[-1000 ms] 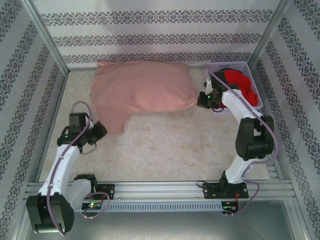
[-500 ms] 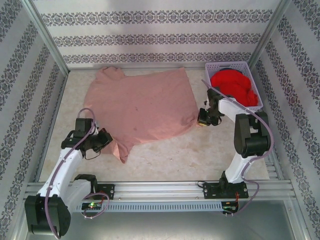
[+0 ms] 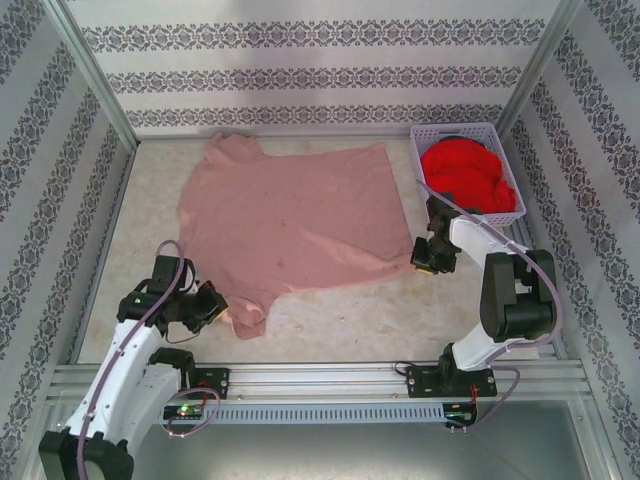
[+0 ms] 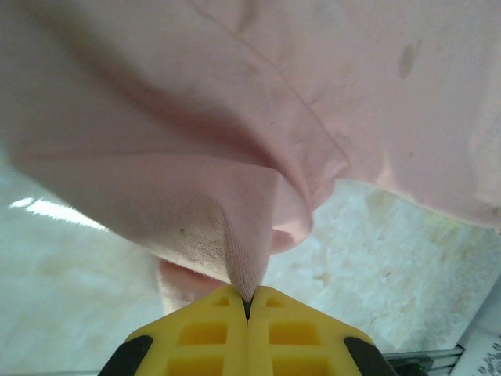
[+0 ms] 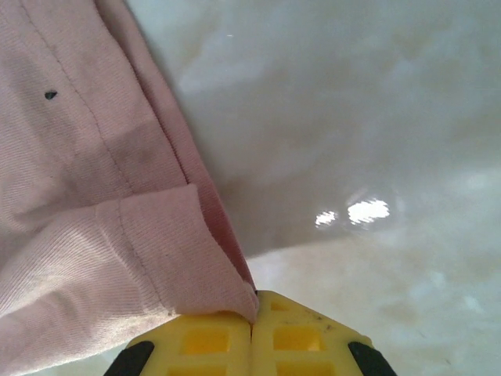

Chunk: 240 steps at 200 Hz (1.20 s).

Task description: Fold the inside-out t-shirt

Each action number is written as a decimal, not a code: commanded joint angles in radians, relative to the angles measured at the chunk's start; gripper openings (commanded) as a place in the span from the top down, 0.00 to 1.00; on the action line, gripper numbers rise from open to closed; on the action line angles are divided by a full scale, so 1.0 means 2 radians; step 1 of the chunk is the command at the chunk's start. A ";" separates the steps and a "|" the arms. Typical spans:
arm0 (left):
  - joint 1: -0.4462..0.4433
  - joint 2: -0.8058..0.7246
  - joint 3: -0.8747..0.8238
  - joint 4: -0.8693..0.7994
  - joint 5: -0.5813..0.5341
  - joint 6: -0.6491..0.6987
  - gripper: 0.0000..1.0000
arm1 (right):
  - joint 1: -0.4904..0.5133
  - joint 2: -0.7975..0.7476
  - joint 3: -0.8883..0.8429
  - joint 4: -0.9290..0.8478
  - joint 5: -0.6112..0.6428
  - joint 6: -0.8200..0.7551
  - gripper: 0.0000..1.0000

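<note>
Left fingers (image 4: 205, 338) and right fingers (image 5: 205, 341) clenched on near corners of inside-out t-shirt (image 3: 290, 215).

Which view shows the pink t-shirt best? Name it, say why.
Top external: the whole t-shirt lies spread on the table. Left wrist: a bunched fold pinched in the left gripper. Right wrist: a hemmed corner pinched in the right gripper.

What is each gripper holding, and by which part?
Both are shut on the t-shirt: the left gripper pinches a fold of cloth at its near left corner, the right gripper a hemmed edge at its near right corner.
</note>
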 commanded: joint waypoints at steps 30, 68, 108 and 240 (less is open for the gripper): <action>-0.013 -0.008 0.038 -0.180 -0.049 -0.002 1.00 | -0.016 0.004 0.005 -0.017 0.061 0.003 0.96; -0.042 -0.023 -0.014 -0.179 -0.010 -0.036 0.95 | -0.016 0.016 0.009 -0.002 0.092 -0.005 0.87; -0.056 0.021 0.031 -0.100 0.014 -0.019 0.50 | -0.004 -0.044 0.006 0.026 0.091 -0.022 0.64; 0.019 0.386 0.178 0.213 -0.150 0.139 0.44 | 0.509 0.047 0.061 0.264 -0.174 -0.044 0.61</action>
